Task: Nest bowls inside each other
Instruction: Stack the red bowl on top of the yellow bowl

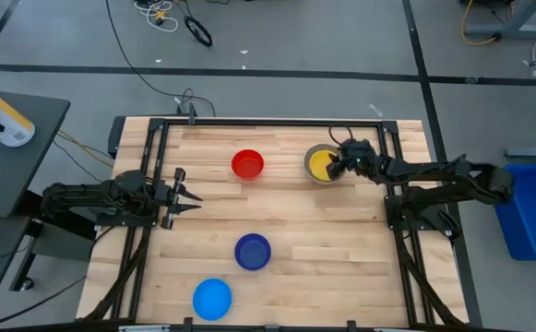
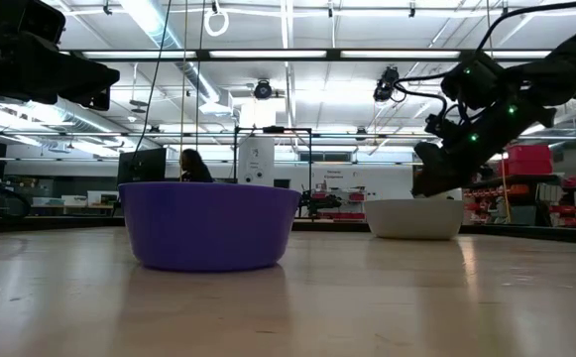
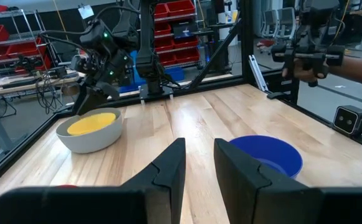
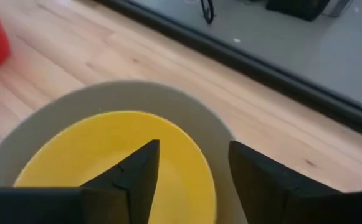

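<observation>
A: Fingers of the right hand (image 4: 187, 180) stand apart over the yellow bowl (image 4: 115, 158), nested in the grey bowl (image 4: 215, 134); their tips are visible in its wrist view.

B: Left hand (image 1: 192, 197)?

A: Slightly parted, empty, near the counter's (image 1: 341, 240) left edge. Red bowl (image 1: 247, 164) beside grey; dark blue bowl (image 1: 253, 251) and light blue bowl (image 1: 212, 298) nearer the front, apart

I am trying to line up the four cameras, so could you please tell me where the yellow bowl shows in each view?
High view: yellow bowl nested in the grey bowl, upper right of centre.
Low view: hidden inside the grey bowl.
Left wrist view: left of centre.
Right wrist view: fills the lower left.
Shared landmark: the right gripper over it.
</observation>
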`<act>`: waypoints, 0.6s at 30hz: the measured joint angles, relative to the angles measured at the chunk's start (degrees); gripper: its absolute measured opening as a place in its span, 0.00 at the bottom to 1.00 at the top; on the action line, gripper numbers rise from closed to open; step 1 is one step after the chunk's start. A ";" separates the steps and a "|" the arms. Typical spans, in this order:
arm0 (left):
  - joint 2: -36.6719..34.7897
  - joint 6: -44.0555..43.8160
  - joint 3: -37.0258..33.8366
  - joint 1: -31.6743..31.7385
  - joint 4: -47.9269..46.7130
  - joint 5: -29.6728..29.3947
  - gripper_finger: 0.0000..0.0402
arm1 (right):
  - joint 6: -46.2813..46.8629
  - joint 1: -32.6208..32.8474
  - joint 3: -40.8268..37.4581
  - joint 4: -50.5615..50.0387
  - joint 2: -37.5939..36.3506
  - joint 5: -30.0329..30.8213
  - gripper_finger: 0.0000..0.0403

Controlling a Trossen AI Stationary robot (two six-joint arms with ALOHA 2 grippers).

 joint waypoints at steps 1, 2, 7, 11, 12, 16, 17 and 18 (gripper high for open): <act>0.00 0.00 0.00 0.00 0.02 -0.02 0.23 | -0.10 0.00 0.00 1.02 0.00 0.00 0.51; 0.00 0.00 -0.02 -0.02 0.02 0.00 0.23 | -0.40 0.16 0.00 2.22 0.00 -0.18 0.51; 0.00 0.00 0.00 -0.02 0.02 -0.02 0.23 | -0.98 3.15 0.00 11.20 0.00 -5.22 0.48; 0.00 1.19 -0.02 -0.01 0.06 -0.02 0.23 | -0.89 7.52 0.02 17.06 -0.02 -10.65 0.46; 0.00 1.75 -0.02 -0.02 0.30 0.00 0.23 | -0.66 8.97 0.02 17.70 -0.02 -12.16 0.46; 0.02 3.06 -0.31 0.00 2.68 0.08 0.23 | 1.27 16.69 0.02 17.98 -0.02 -16.46 0.47; 0.02 3.05 -0.40 -0.02 3.31 0.17 0.23 | 1.90 19.23 0.02 18.00 -0.02 -16.61 0.47; 0.03 3.03 -0.44 -0.02 4.12 0.22 0.23 | 2.13 21.80 0.02 18.06 -0.02 -16.49 0.47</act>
